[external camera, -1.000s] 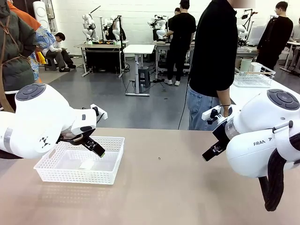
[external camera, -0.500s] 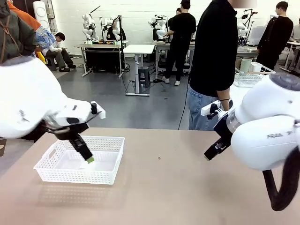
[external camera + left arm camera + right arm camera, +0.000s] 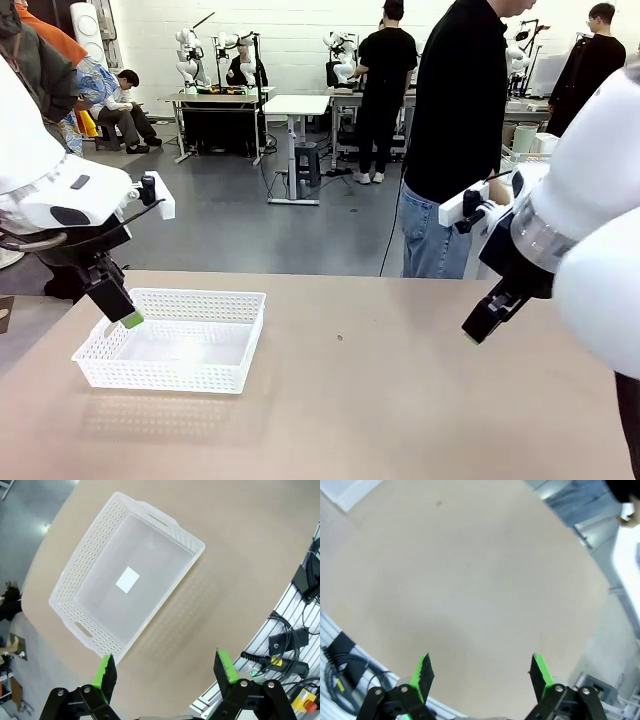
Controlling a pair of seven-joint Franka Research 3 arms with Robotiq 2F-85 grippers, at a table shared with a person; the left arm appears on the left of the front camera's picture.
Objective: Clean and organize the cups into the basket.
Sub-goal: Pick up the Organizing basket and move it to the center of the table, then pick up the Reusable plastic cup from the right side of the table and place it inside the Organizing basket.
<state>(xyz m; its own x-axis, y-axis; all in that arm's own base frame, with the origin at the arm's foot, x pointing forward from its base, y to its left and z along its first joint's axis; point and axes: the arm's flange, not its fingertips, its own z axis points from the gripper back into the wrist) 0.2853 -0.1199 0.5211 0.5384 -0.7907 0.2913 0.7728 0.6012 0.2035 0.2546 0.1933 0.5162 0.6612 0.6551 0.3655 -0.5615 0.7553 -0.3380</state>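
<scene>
basket (image 3: 170, 342): on the table (image 3: 400, 400), left part; same spot as a second ago. Holds a small white patch on its floor and no cup.
left claw (image 3: 166, 666): fingers apart, nothing between them. Was dipping into the basket; now drawn back above the basket's left rim.
right claw (image 3: 481, 665): fingers apart, nothing held; well right of the basket, over bare table, shifted slightly farther from it.
cups: one pale cup (image 3: 524, 138) seems to stand far behind and right of the basket.
meaning: both arms pulling clear; judged that loading has not begun.
</scene>
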